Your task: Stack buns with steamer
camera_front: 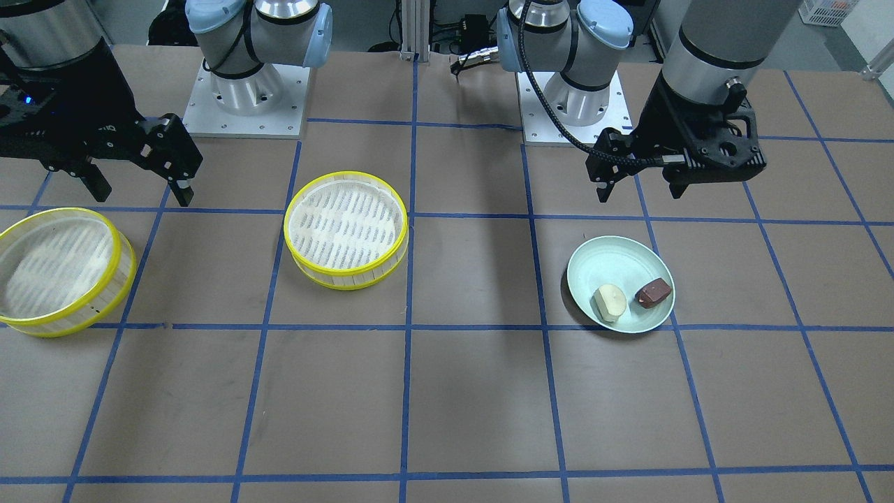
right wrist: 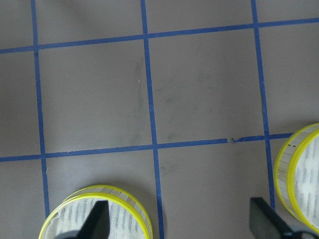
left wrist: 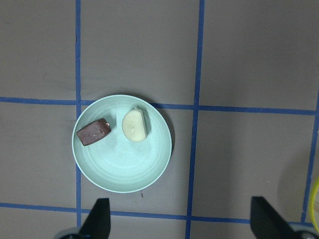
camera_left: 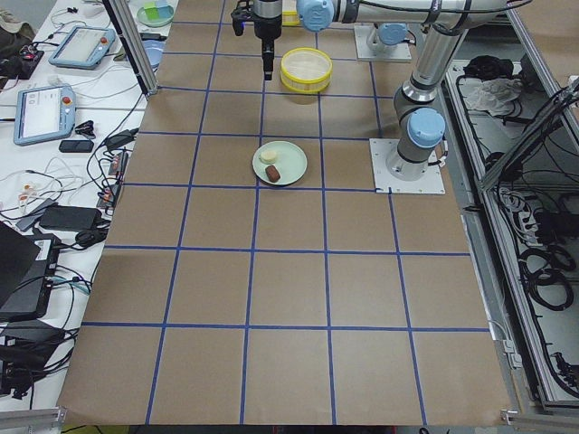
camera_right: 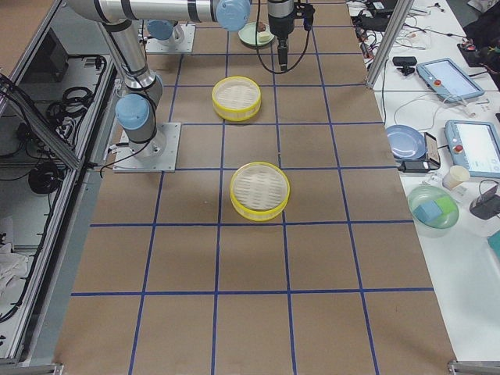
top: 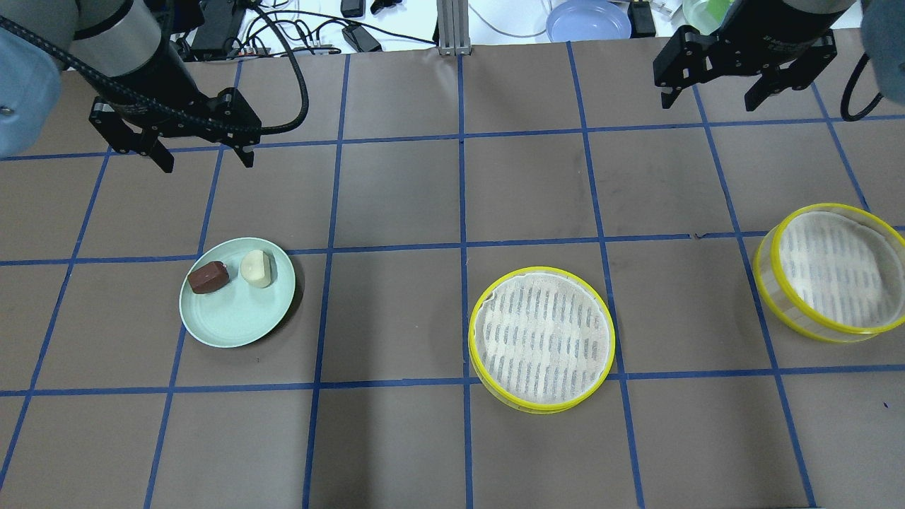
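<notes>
Nothing of the stacking looks begun, so the step in hand is the first reach for a bun. The left gripper (top: 208,161) hangs high with its jaws spread wide and nothing between them. In its wrist view the pale green plate (left wrist: 124,169) lies below and a little ahead of the fingertips, shifted toward one finger's side. How far off centre it truly sits is hard to judge, since the two fixed views disagree through perspective. On the plate the cream bun (left wrist: 134,125) and the brown bun (left wrist: 93,132) sit side by side, near each other but apart, both in the half farthest from the fingers. The right gripper (top: 707,99) is likewise released and empty. It hovers over bare table between the two steamer trays: the middle tray (top: 541,338) lies below it toward the left gripper's side, and the outer tray (top: 834,272) lies below it on the other side. Both trays stand upright, empty and well apart from each other. The next move probably falls to the left gripper: centre over one bun, turn so the jaws straddle it without nudging its neighbour, come down and close gently, since the lumps look small and soft. The bun would then go across to the middle tray, which lies well off to that gripper's inner side. The second bun and the outer tray would follow.
</notes>
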You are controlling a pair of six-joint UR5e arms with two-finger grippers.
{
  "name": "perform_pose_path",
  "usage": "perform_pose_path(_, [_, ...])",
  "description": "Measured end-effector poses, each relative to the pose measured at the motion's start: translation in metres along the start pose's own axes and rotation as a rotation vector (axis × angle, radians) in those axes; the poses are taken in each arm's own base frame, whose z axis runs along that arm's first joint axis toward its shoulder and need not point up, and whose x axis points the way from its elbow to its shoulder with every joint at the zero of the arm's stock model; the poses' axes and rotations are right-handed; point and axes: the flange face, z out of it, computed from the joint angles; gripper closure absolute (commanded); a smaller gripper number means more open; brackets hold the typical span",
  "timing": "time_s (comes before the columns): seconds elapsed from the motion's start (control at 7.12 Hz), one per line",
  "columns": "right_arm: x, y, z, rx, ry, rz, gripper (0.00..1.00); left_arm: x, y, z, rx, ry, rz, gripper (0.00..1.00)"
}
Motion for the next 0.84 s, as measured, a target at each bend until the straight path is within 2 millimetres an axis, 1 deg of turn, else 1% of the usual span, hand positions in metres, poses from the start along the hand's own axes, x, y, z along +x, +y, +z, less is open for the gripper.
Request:
perform_pose_path(0.14, [0.000, 0.000, 0.000, -0.001, 0.001, -0.002, 0.00, -0.009, -0.001, 0.006, -0.012, -0.014, -0.014, 0.00])
perform_pose_path(0.42, [0.003, 0.000, 0.002, -0.007, 0.011, -0.009, 0.00, -0.030, -0.011, 0.022, -0.045, -0.025, -0.060, 0.00])
perform_pose_path(0.56, [0.007, -0.001, 0.003, -0.010, 0.015, -0.015, 0.00, -0.033, -0.015, 0.036, -0.071, -0.024, -0.067, 0.00])
perform_pose_path(0.7, [0.008, 0.000, 0.002, -0.011, 0.016, -0.019, 0.00, -0.033, -0.019, 0.062, -0.091, -0.021, -0.068, 0.00])
perform_pose_path(0.84, [0.008, 0.001, 0.001, -0.011, 0.017, -0.022, 0.00, -0.032, -0.026, 0.100, -0.097, -0.018, -0.066, 0.00])
